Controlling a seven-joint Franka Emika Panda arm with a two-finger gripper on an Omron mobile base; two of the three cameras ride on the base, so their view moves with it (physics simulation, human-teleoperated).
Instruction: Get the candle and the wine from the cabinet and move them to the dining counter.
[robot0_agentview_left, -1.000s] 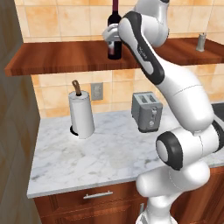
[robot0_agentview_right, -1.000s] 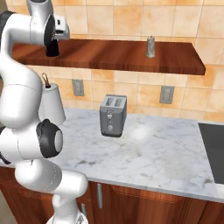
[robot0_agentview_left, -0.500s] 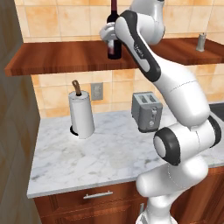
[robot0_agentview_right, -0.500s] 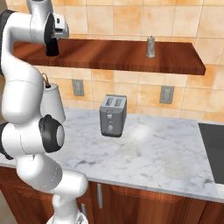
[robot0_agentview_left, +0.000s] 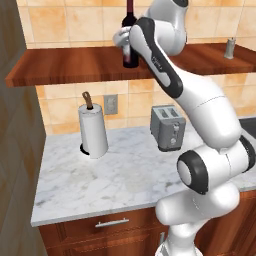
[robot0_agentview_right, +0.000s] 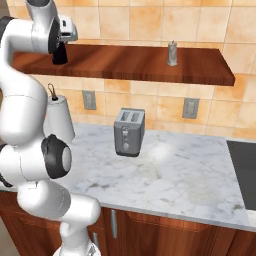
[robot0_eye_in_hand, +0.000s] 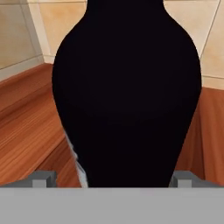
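Observation:
The wine (robot0_agentview_left: 130, 35) stands upright on the cabinet (robot0_agentview_left: 75, 67), a reddish-brown wall shelf, near its middle. My gripper (robot0_agentview_left: 125, 44) is at the bottle's body, open, with a finger on each side. In the hand view the dark wine (robot0_eye_in_hand: 127, 96) fills the space between the two fingertips (robot0_eye_in_hand: 43, 177) of my gripper (robot0_eye_in_hand: 113, 179); I cannot tell whether they touch it. From the right, the wine (robot0_agentview_right: 60, 54) pokes out under my hand. The candle (robot0_agentview_right: 172, 53) stands further right on the cabinet (robot0_agentview_right: 130, 65), also seen as the candle (robot0_agentview_left: 230, 48). The dining counter is out of view.
Below the shelf runs a marble worktop (robot0_agentview_left: 125, 170) with a paper towel roll (robot0_agentview_left: 93, 131) at the left and a toaster (robot0_agentview_left: 169, 127) in the middle. A dark cooktop (robot0_agentview_right: 242, 165) lies at the right. A tall dark wall (robot0_agentview_left: 15, 150) borders the left.
My arm has shifted a little, the hand easing in around the bottle. The jaws stay wide and the bottle has not moved.

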